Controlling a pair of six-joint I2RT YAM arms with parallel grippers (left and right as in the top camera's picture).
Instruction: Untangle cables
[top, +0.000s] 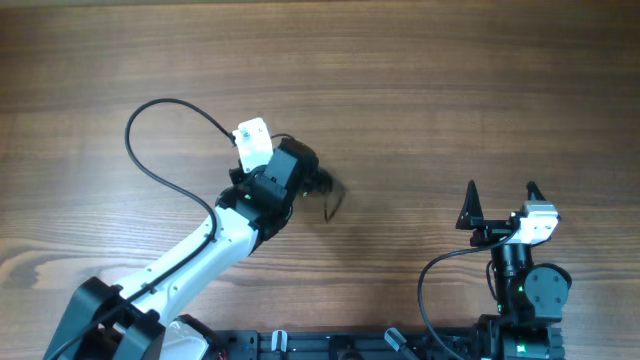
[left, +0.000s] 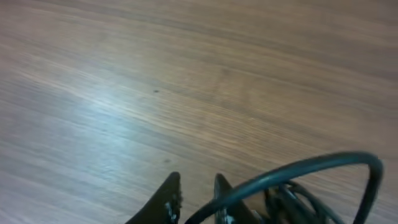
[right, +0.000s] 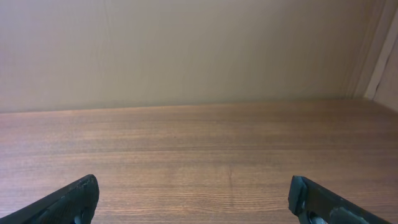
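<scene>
The cables (top: 334, 198) are a small bundle of thin black wires in the air above the wooden table, at my left gripper's fingers. In the left wrist view the left gripper's fingers (left: 198, 194) stand close together. A black strand (left: 298, 169) arcs from between them up to the right. More tangled strands (left: 298, 202) bunch beside the right finger. My right gripper (top: 500, 197) is open and empty near the front right of the table, well away from the cables. In the right wrist view its fingertips (right: 193, 199) are wide apart over bare wood.
The left arm's thick black cable (top: 160, 150) loops over the table to the left of its wrist. The wooden table (top: 450, 90) stretches to a beige wall (right: 186, 50) at the back. The arm bases stand at the front edge.
</scene>
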